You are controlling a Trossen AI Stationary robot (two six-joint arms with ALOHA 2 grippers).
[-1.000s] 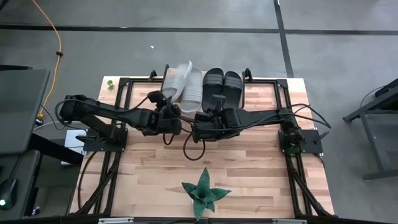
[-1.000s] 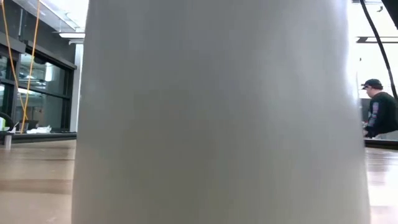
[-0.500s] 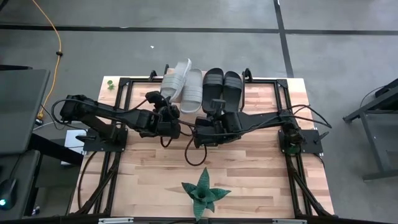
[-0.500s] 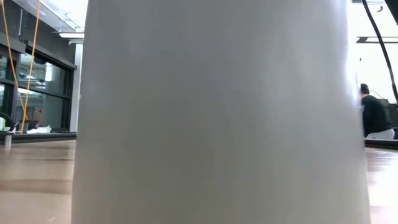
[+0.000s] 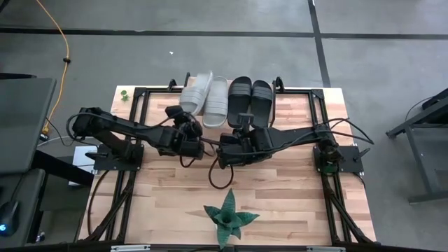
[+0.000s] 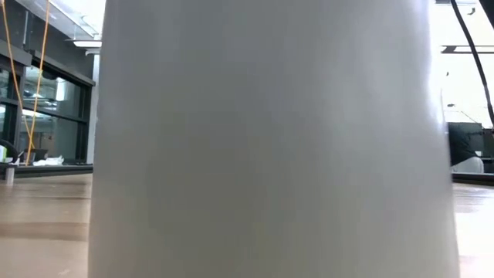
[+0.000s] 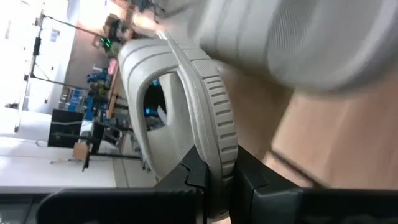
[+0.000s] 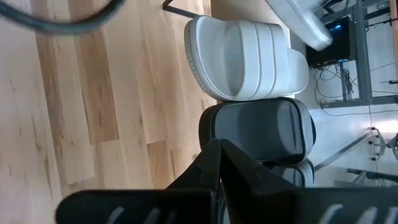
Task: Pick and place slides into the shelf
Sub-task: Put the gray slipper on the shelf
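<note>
While both arms draw back a little toward the table's middle, the left gripper stays clamped on the heel rim of the outer pale grey-beige ribbed slide, now straighter beside its mate. The right gripper, jaws together, hovers at the black ribbed slides. All four line the far edge, so placing looks nearly done.

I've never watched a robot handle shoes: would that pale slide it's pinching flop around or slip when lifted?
Probably little flop: the pale slide's thick moulded strap holds its arch while the left gripper pinches it. The ribbed edge likely resists slipping. Held by the strap alone, it may swing or tilt.
</note>
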